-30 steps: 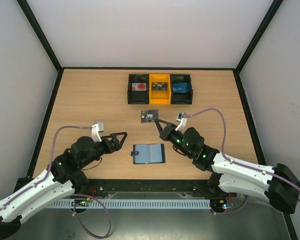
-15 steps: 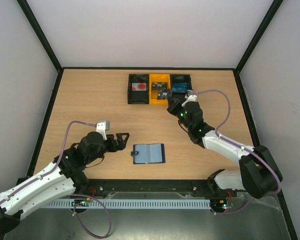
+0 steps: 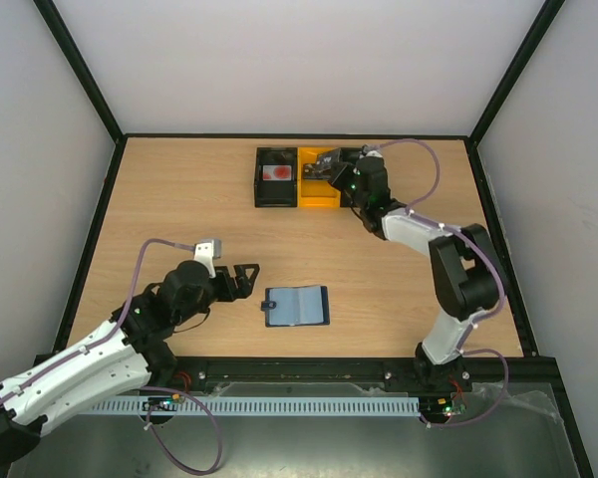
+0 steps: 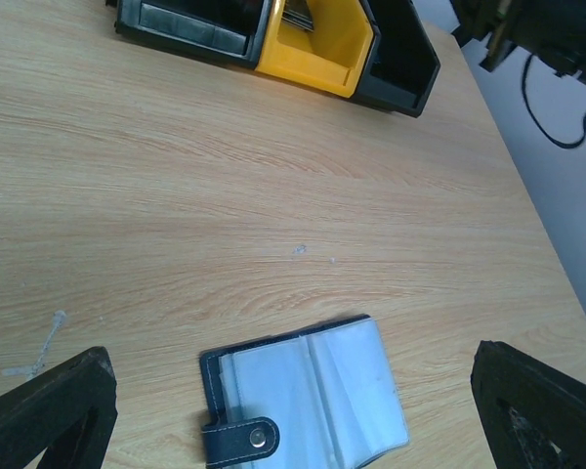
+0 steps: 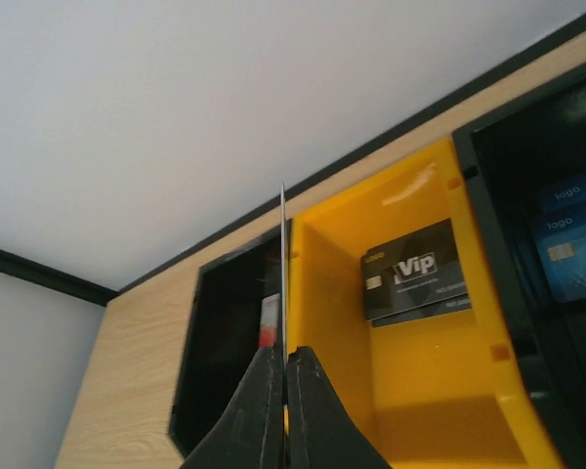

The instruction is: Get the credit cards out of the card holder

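Right hand (image 5: 281,360) is pinched shut on one credit card (image 5: 282,274). I see the card edge-on from the wrist, as a thin line rising straight out of the fingertips, its long axis pointing away from the hand. From above, this hand (image 3: 329,169) hovers over the row of boxes at the far side of the counter, about at the yellow box (image 3: 317,194).

My left hand (image 3: 245,280) is spread wide and holds nothing. It hovers well above the counter, near the left edge of the card holder.

The counter (image 3: 179,199) is pale wood grain with a black border. Plain white walls (image 3: 299,60) close it in on three sides, with black frame bars running up the corners.

The card holder (image 3: 297,306) lies flat and open near the front middle of the counter, pale grey-blue pockets facing up. Its long axis runs left to right, and the snap tab (image 4: 239,440) points toward my left hand.

The yellow box (image 5: 410,391) holds a dark card marked Vip (image 5: 415,269). The black box on its right (image 5: 493,293) holds blue cards (image 5: 566,234). The black box on its left (image 3: 262,179) holds a card with a red patch (image 3: 277,172).
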